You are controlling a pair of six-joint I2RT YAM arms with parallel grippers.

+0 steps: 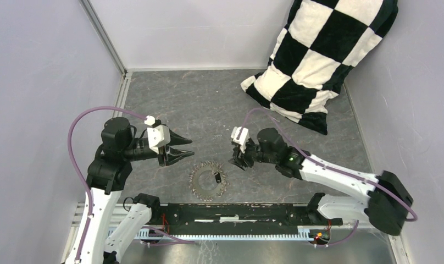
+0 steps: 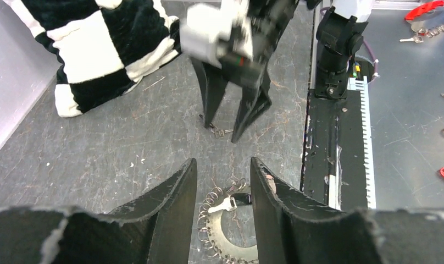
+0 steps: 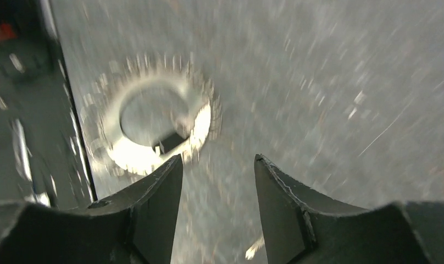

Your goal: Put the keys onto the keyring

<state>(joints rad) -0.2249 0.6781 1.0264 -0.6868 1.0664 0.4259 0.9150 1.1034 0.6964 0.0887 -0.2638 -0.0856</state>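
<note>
The keyring, a toothed metal wreath, lies flat on the grey table between the arms. One of the keys, with a silvery blade and a black head, rests across the ring's inner edge; I cannot tell whether it is threaded on. My left gripper hovers to the upper left of the ring, open and empty, and in its wrist view the ring shows between its fingertips. To the ring's upper right is my right gripper, also open and empty. Its wrist view is blurred, with the ring at upper left.
A black-and-white checkered pillow leans in the far right corner. The black base rail runs just below the ring. A small metal piece lies on the table under the right gripper's fingertips. Grey walls close in left and right.
</note>
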